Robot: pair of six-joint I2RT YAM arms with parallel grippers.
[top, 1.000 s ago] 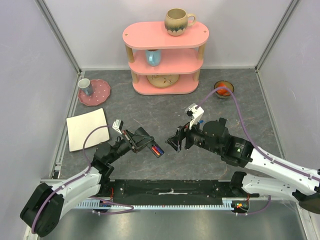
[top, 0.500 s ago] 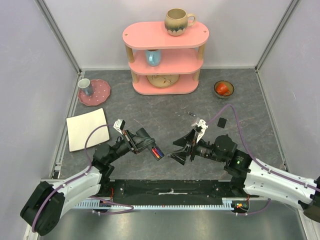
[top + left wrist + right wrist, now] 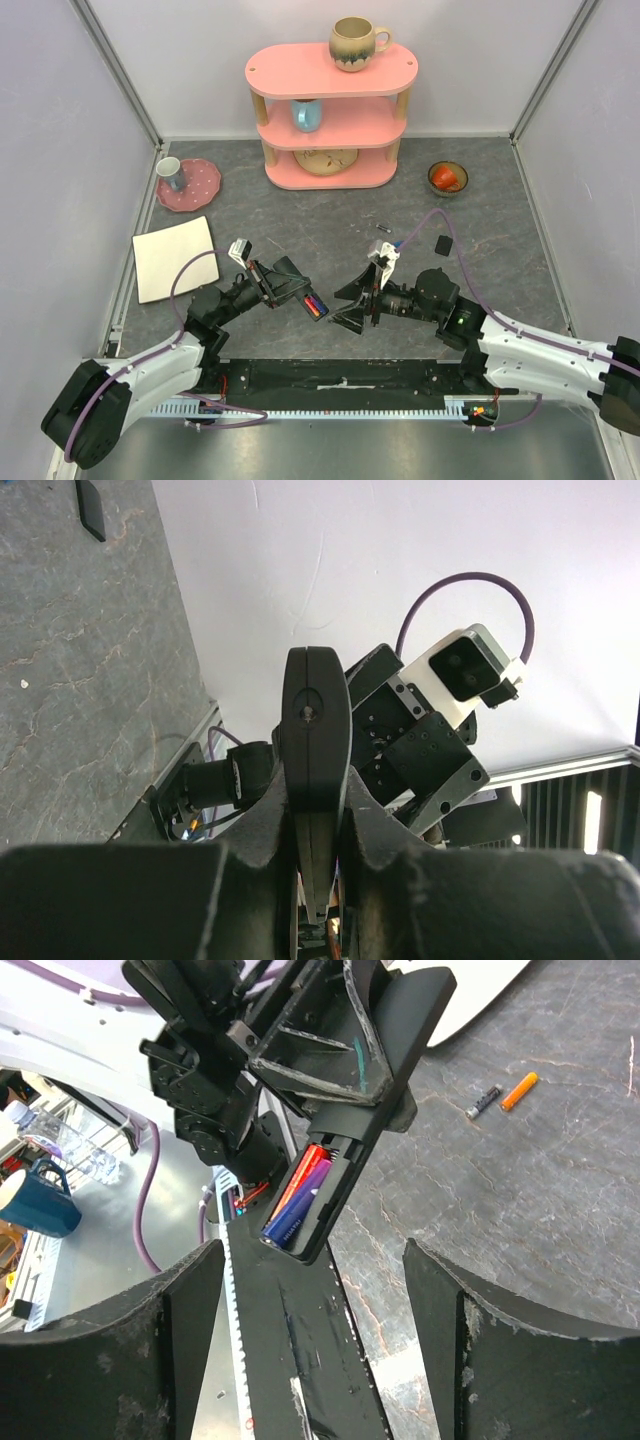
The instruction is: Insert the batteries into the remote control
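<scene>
Grips the remote control (image 3: 415,1030) in the clamped left gripper (image 3: 288,284); right gripper (image 3: 348,308) spread wide, empty. Light, rigid, slick: best pinched across the long sides, clear of the batteries (image 3: 298,1192).

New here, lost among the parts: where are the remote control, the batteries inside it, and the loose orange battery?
remote control (image 3: 415,1020): right wrist view, upper casing.
batteries inside it (image 3: 300,1195): right wrist view, middle of the coloured cells.
loose orange battery (image 3: 520,1091): right wrist view, mid-body.
</scene>
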